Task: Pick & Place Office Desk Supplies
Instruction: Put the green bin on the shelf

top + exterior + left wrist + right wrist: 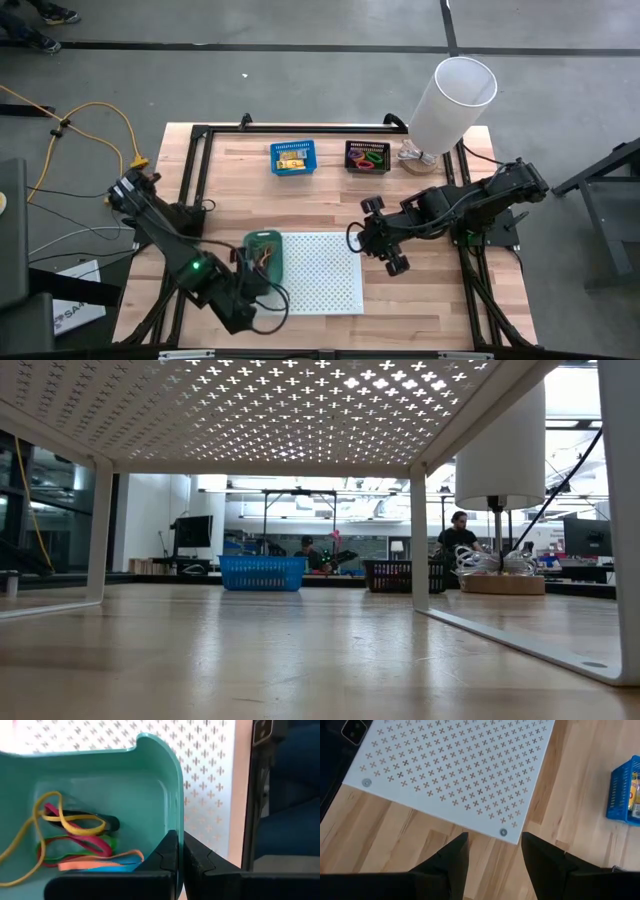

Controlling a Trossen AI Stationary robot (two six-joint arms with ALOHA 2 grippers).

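Since the rubber bands (75,840) lying tangled inside the green bin (170,785) look light, limp and stretchy, I judge the bin's stiff wall the surer place to hold. The left gripper (181,857) is clenched on that wall beside the white perforated board (320,270); the right gripper (492,852) hangs released over bare table by the board's corner.

the black bin's (368,157) bright contents are too small to identify.

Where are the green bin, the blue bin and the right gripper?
green bin (150,785): left wrist view, inner wall.
blue bin (293,158): high view, its middle.
right gripper (493,851): right wrist view, midway between the open fingertips.
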